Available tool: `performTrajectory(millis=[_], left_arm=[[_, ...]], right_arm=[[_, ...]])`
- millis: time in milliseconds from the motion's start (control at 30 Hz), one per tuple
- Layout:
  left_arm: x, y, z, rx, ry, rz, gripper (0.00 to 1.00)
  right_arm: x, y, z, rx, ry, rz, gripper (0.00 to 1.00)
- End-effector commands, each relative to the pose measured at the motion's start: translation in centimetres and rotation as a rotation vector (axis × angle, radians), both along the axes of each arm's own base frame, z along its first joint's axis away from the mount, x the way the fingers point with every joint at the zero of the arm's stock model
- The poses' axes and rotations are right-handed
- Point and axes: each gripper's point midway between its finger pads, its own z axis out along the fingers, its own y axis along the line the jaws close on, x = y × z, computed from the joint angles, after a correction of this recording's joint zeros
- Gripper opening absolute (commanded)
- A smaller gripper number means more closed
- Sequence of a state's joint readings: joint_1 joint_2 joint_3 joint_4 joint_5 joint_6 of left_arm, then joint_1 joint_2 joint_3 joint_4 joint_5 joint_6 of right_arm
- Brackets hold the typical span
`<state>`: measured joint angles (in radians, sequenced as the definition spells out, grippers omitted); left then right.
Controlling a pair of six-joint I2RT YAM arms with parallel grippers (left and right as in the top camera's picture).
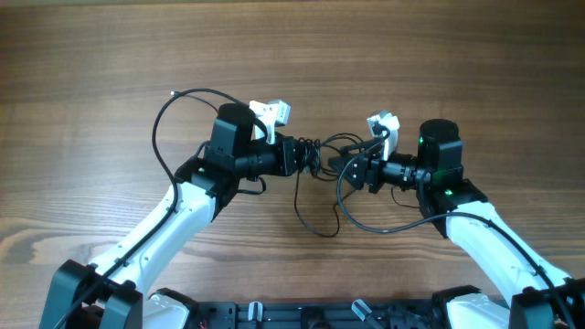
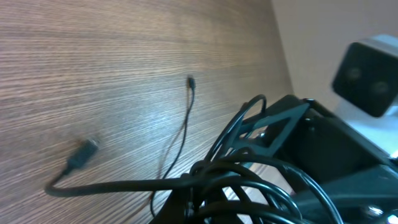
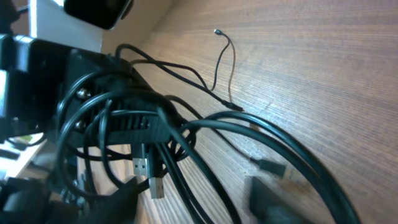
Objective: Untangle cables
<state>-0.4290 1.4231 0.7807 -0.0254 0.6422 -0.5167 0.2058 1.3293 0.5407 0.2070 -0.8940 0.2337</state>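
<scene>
Table [image 1: 475, 55], from above: cables [image 1: 318, 149] bunched mid-table, between left gripper [image 1: 309, 159] and right gripper [image 1: 342, 165], at tips of both. Left arm's own cable arcs out left around it; a separate thin strand's end plug [image 1: 174, 92] on table behind arm. Loose strands [image 1: 315, 224] trail toward near edge, in front of bunch. Pair of plugs [image 3: 144, 168] hangs beneath bunch.

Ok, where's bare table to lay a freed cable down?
Crowded: the cables knot between the left gripper and right gripper, with strands trailing toward the near edge. Bare: the far strip of the table, its left side outside the left arm's own cable loop, and its right edge.
</scene>
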Motion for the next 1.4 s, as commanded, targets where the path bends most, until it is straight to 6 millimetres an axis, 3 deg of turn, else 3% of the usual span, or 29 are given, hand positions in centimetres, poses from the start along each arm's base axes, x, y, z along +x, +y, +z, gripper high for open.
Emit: performTrajectory(millis=[0,133,267,367,433,533,633,667,800,933,1067,1167,1267,1333,1367], left_arm=[[-0.2,-0.4,1.1,-0.038,-0.03,-0.042,0.04],[0.0,0.1,0.3,-0.005,-0.01,-0.013,0.04],[1.0,5.8,-4.7,0.248,0.118,0.224,0.04],[1.1,9.4,-6.5,0.358,0.181,0.337,0.04],[1.2,10.5,-6.7,0.366,0.202,0.368,0.04],[1.6,11.8,-6.9,0.371,0.222,0.412,0.04],[1.4,14.6,-7.9,0.442,0.277,0.53,0.04],[1.1,16.1,-8.5,0.491,0.305,0.594,0.04],[-0.3,22.5,-9.6,0.648,0.411,0.891,0.07],[-1.5,27.1,-9.9,0.688,0.489,1.056,0.07],[-2.4,31.2,-10.1,0.597,0.6,1.232,0.13],[-2.1,30.1,-10.2,0.487,0.643,1.187,0.11],[-0.4,26.1,-9.5,0.356,0.602,0.972,0.09],[1.8,21.0,-7.6,0.235,0.462,0.712,0.08],[2.4,19.2,-6.8,0.201,0.407,0.637,0.06]], right_arm=[[-0.1,0.1,-0.9,-0.009,0.024,0.016,0.05],[1.5,-1.5,0.2,0.05,0.062,-0.07,0.05],[2.5,-8.2,3.7,0.229,0.093,-0.155,0.04],[2.5,-13.3,6.6,0.352,0.077,-0.201,0.05],[2.8,-16.1,7.5,0.382,0.069,-0.271,0.05],[3.0,-19.3,7.6,0.402,0.073,-0.374,0.05],[3.0,-22.0,7.5,0.421,0.082,-0.469,0.05],[2.9,-23.8,7.5,0.435,0.087,-0.528,0.05],[2.4,-27.8,7.4,0.459,0.087,-0.671,0.05],[2.2,-30.3,6.3,0.479,0.127,-0.799,0.04],[2.3,-30.8,5.8,0.479,0.143,-0.835,0.05],[2.4,-30.8,5.6,0.482,0.156,-0.846,0.06],[2.4,-30.2,5.0,0.476,0.177,-0.833,0.37],[2.9,-28.3,5.0,0.457,0.178,-0.774,0.75],[3.3,-27.0,5.0,0.444,0.176,-0.731,1.0]])
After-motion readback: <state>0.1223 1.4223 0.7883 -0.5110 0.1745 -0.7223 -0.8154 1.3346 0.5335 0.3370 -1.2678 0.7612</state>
